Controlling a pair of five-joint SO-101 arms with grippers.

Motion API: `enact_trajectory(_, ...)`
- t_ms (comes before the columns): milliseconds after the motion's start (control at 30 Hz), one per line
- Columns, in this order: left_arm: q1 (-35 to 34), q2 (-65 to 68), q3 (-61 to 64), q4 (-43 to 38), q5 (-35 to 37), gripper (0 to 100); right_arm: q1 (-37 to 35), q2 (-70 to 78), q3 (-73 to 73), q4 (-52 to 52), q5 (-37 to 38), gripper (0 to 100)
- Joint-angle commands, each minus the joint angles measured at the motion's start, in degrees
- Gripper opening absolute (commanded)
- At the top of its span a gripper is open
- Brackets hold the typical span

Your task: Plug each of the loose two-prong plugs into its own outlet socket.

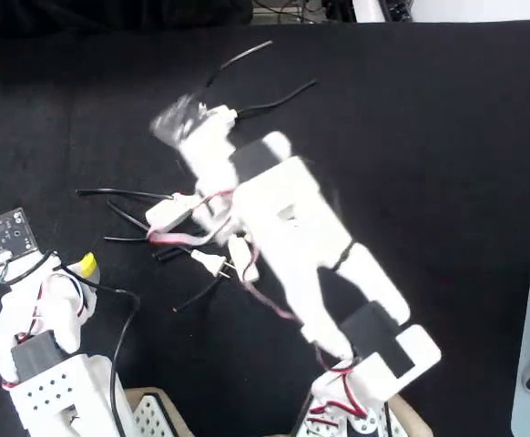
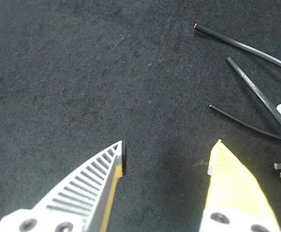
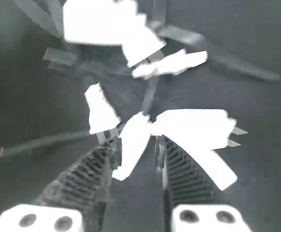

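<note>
Black cloth (image 2: 58,72); left end effector (image 2: 169,150) spread; right end effector (image 3: 136,141) part open above the plugs.

High cam is fixed above and looks down on the whole black worktop (image 1: 447,137) from well off, with both arm bases at its near edge. Left wrist cam sits low and faces down past the left fingers (image 2: 97,174) at bare worktop and cables (image 2: 246,46), close. Right wrist cam faces the plugs (image 3: 102,111), very close. High and left wrist views share the cables (image 1: 124,193). High and right wrist views share the plugs (image 1: 212,264).
</note>
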Motion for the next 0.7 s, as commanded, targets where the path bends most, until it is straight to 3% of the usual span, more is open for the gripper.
enact_trajectory(0, -0.04, -0.35, -0.31, 0.18, -0.09, 29, -3.43, -2.42, 8.57, -9.32, 1.41, 11.3)
enact_trajectory(267, -0.04, -0.35, -0.31, 0.09, -0.09, 29, -6.77, -2.33, 21.85, -25.49, 1.41, 11.3)
enact_trajectory(667, -0.04, -0.35, -0.31, 0.09, -0.09, 29, -6.68, 0.22, 24.22, -27.78, 1.05, 11.3)
